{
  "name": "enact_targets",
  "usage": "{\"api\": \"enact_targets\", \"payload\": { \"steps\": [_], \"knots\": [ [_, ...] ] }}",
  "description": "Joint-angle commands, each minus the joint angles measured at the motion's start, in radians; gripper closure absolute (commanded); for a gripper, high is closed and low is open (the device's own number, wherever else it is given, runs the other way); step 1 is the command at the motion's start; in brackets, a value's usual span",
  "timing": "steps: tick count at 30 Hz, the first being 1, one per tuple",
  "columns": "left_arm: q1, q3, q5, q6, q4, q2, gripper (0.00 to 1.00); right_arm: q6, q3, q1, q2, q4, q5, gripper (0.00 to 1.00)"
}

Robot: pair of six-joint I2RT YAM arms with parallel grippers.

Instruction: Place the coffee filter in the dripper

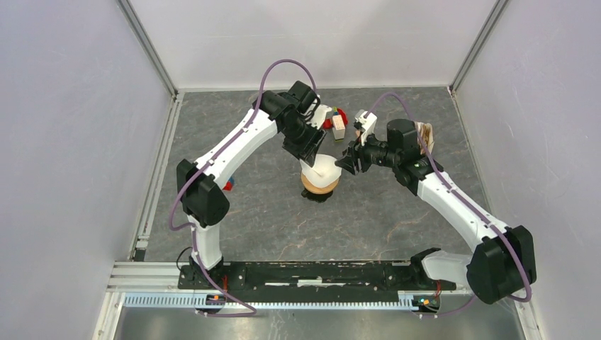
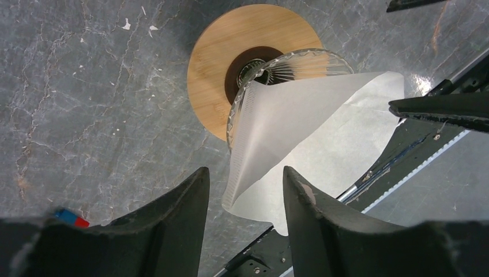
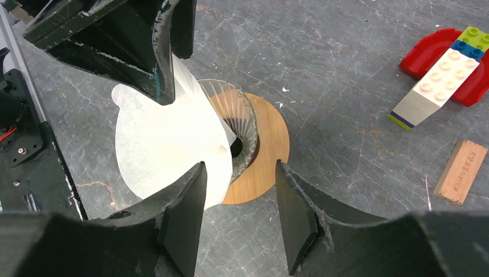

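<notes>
Plainly, the coffee filter [image 2: 300, 133] sits tip-down in the dripper [image 2: 213, 75], and its wide fan leans out over the glass rim and up between the fingers of the left claw [image 2: 245, 170]. That claw stands open, straddling the paper's edge without pinching it. The right claw [image 3: 240, 164] also hangs open, with the dripper just below its gap and the filter beside one finger. The paper looks feather-light, floppy and easily creased, so any hold belongs on its free outer edge, and gently. The dripper's glass seems brittle but steady on its wide wooden base.
</notes>
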Motion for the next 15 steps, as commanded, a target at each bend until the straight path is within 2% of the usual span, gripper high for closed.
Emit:
{"api": "enact_targets", "payload": {
  "steps": [1, 7, 11, 15],
  "knots": [
    [0.002, 0.021, -0.023, 0.064, -0.011, -0.035, 0.43, -0.016, 0.016, 0.007, 0.011, 0.034, 0.012, 0.49],
    [0.006, -0.003, -0.036, 0.073, -0.010, -0.052, 0.50, -0.015, 0.024, 0.013, 0.022, 0.033, 0.017, 0.65],
    [0.009, -0.005, -0.032, 0.076, -0.010, -0.055, 0.54, -0.017, 0.033, 0.017, 0.033, 0.029, 0.025, 0.69],
    [0.010, -0.027, -0.033, 0.085, 0.014, -0.065, 0.65, -0.018, 0.037, 0.021, 0.036, 0.027, 0.034, 0.73]
  ]
}}
